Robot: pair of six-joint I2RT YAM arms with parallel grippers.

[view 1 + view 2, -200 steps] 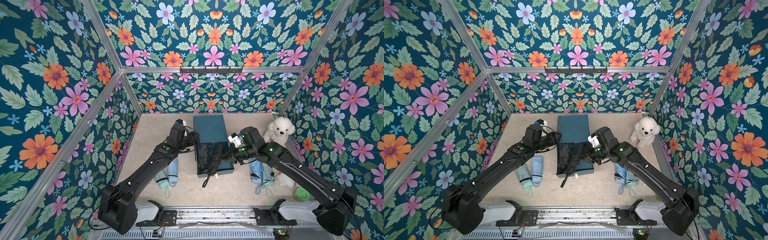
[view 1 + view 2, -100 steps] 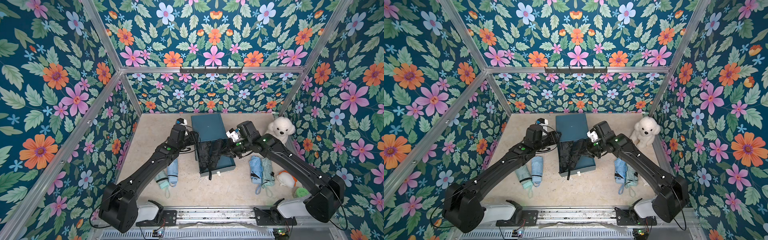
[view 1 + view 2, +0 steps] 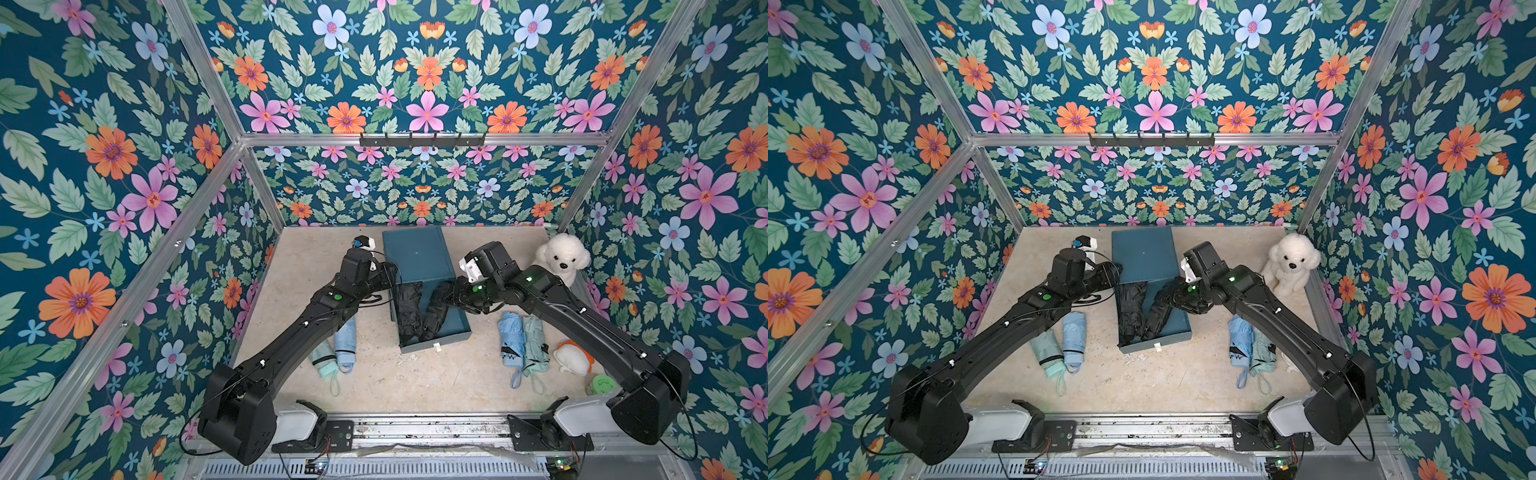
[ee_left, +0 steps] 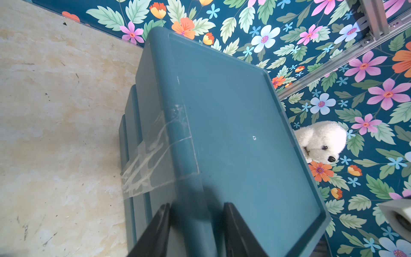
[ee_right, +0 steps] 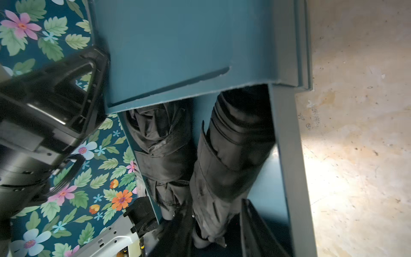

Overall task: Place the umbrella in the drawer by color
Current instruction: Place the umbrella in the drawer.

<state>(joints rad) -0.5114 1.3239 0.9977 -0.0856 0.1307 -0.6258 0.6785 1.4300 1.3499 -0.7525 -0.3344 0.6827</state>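
The teal drawer cabinet (image 3: pixel 415 257) stands at the back middle with its top drawer (image 3: pixel 436 340) pulled out. Two folded black umbrellas (image 3: pixel 409 307) (image 3: pixel 436 309) lie side by side in that drawer. My right gripper (image 3: pixel 451 297) is open over the drawer's right side. In the right wrist view its jaws straddle the end of the right black umbrella (image 5: pixel 231 160), with one finger (image 5: pixel 251 222) standing clear of it. My left gripper (image 3: pixel 390 270) is open at the cabinet's top left edge (image 4: pixel 184 155), which its jaws straddle in the left wrist view.
On the floor left of the drawer lie a light blue umbrella (image 3: pixel 347 340) and a mint one (image 3: pixel 324 359). Another blue (image 3: pixel 510 338) and mint (image 3: pixel 536 345) pair lies to the right. A white plush dog (image 3: pixel 561 257) sits at the back right, and a white-orange object (image 3: pixel 573 357) is near the right wall.
The right gripper moved back with the black umbrella, which had hung over the drawer front, laid it in the drawer and opened. The left jaws narrowed around the cabinet's edge.
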